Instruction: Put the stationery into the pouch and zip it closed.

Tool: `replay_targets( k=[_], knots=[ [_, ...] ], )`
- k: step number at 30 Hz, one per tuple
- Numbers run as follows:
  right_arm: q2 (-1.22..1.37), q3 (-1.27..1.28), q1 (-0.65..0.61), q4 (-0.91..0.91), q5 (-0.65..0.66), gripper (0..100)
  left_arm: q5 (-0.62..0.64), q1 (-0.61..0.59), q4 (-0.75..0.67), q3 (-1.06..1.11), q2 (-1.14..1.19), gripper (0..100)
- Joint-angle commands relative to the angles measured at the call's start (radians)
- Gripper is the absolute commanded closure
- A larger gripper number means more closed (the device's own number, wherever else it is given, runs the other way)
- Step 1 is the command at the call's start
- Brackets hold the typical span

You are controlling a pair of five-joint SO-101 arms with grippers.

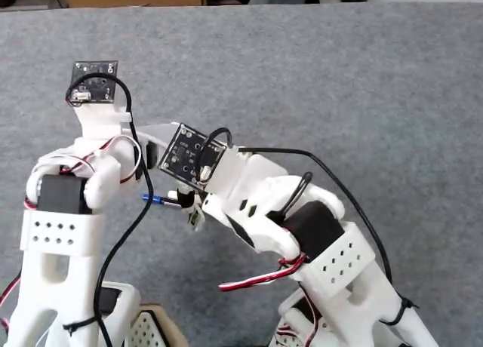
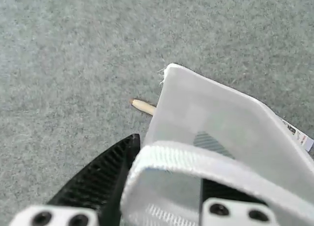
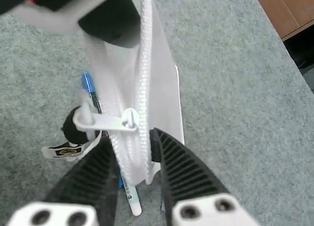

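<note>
A white mesh pouch was held up off the grey table, left of the table's middle and well back from its far edge, where the two arms met. The left gripper was open around one end of the pouch, with a black finger showing beside the woven rim. The right gripper was pinched closed on the pouch's zipper edge, its two ribbed black fingers pressing the white zipper tape from either side. The white zipper pull stuck out sideways just beyond those fingertips.

A blue pen lay on the table beside the hanging pouch; in the high view it showed between the two arms. A white pen lay under the right gripper. The pale wooden tip of a thin stick poked out from behind the pouch. A small printed tag lay near the blue pen.
</note>
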Motion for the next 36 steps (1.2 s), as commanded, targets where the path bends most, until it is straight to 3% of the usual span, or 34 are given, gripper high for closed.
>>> replay_targets(
  k=[1,9,14,17,25,36],
  knots=[
    [-0.001,-0.064,-0.014,0.002,-0.002,98.6,-0.028,-0.042,-0.017,-0.035,-0.002,80],
    [-0.001,-0.065,-0.014,0.002,-0.002,98.6,-0.143,-0.147,-0.011,-0.051,-0.002,81],
    [-0.001,-0.067,-0.014,0.000,-0.002,98.6,-0.157,-0.150,-0.011,-0.048,-0.002,98],
    [-0.001,-0.067,-0.014,0.000,-0.002,98.6,-0.157,-0.148,-0.011,-0.041,-0.002,94],
    [-0.001,-0.067,-0.014,0.000,-0.002,98.6,-0.160,-0.150,0.000,-0.071,-0.003,97],
    [-0.001,-0.067,-0.014,0.000,-0.003,98.6,-0.152,-0.116,0.377,-0.349,0.074,97]
  ],
)
